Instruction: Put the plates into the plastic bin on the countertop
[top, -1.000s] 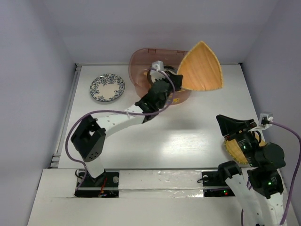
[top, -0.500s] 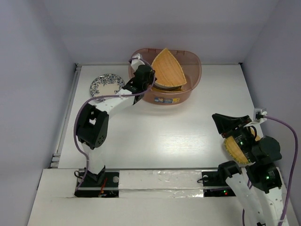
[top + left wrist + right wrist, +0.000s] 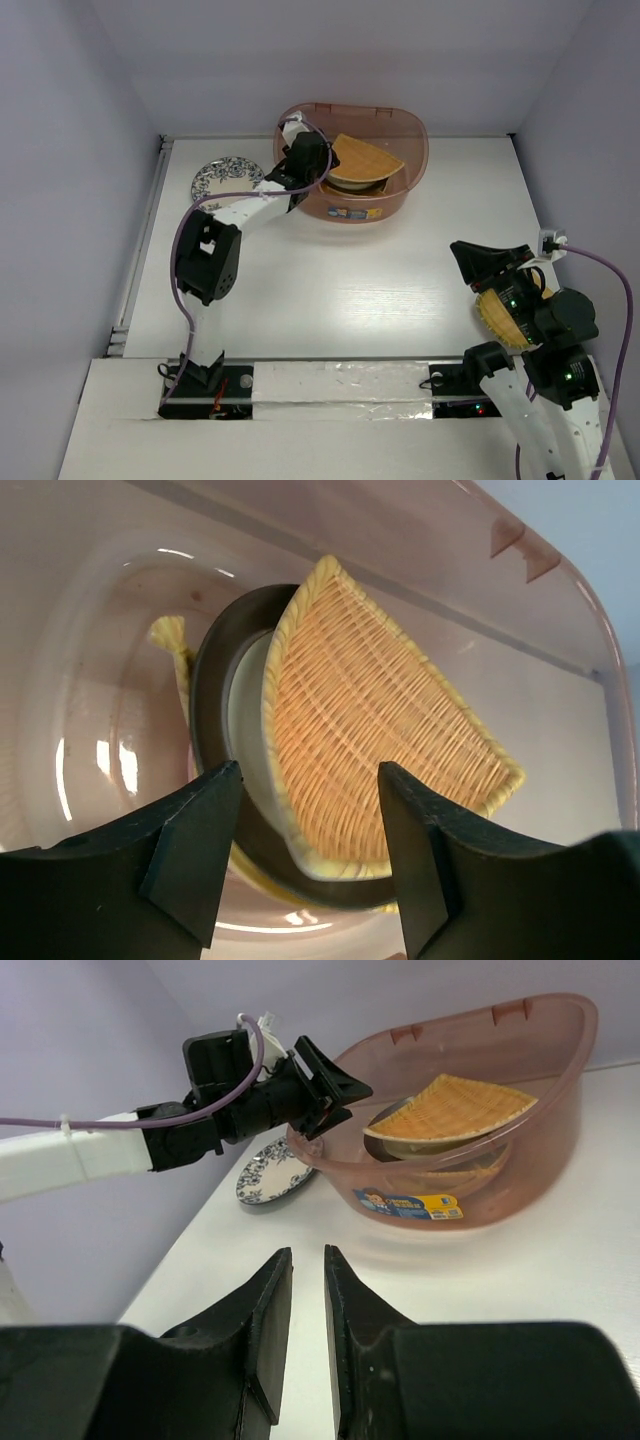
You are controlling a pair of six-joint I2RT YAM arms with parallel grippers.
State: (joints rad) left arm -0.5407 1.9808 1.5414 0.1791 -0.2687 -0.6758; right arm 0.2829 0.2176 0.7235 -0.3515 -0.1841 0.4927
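1. Two robot arms are at a flat white countertop (image 3: 350, 290).
2. At the back of it stands a see-through pinkish-brown plastic bin (image 3: 415, 125) with round corners.
3. An orange-tan ribbed plate shaped like a fan (image 3: 370, 750) lies in the bin, a bit tilted.
4. It rests on a round plate with a dark shiny rim and a cream middle (image 3: 215, 680).
5. A bit of a yellow plate (image 3: 170, 640) peeks out under that one.
6. The left gripper (image 3: 310, 780) hangs over the left end of the bin.
7. Its fingers are spread apart and hold nothing.
8. The fan plate sits past the fingertips, down in the bin, and they do not touch it.
9. A round white plate with a dark flower rim (image 3: 222, 175) lies on the countertop just left of the bin.
10. The left arm partly hides it from above.
11. The right gripper (image 3: 308, 1255) is far from the bin, near the front right.
12. Its fingers are close together with a thin gap, and nothing is in it.
13. A second orange-tan fan plate (image 3: 495, 315) lies under the right arm.
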